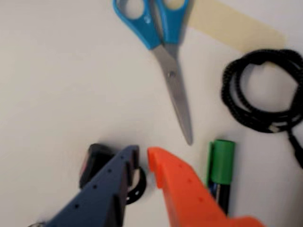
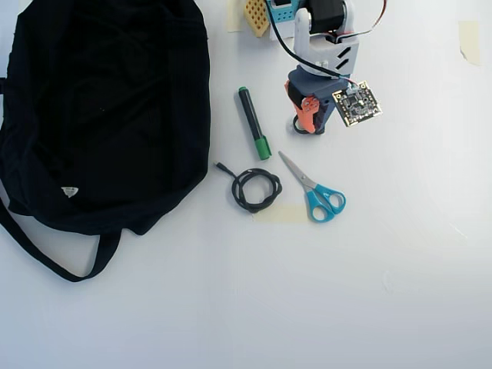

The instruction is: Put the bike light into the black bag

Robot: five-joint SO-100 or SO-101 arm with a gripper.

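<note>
In the wrist view the bike light [image 1: 94,163], a small black chunky body with a ring strap loop [image 1: 138,188], lies on the white table right under my gripper [image 1: 142,153]. The blue finger [image 1: 111,184] covers part of the light. The orange finger [image 1: 180,189] stands just right of the loop. The jaws stand a narrow gap apart with nothing gripped. In the overhead view my gripper [image 2: 306,123] hides the light. The black bag [image 2: 108,100] lies far to the left there, out of the wrist view.
A green-capped black marker [image 1: 221,165] [image 2: 254,123] lies close beside the orange finger. Blue-handled scissors [image 1: 163,52] [image 2: 315,188], a coiled black cable [image 1: 262,90] [image 2: 256,190] and a tape strip [image 1: 232,23] lie beyond. The bag's strap [image 2: 46,257] trails at the lower left.
</note>
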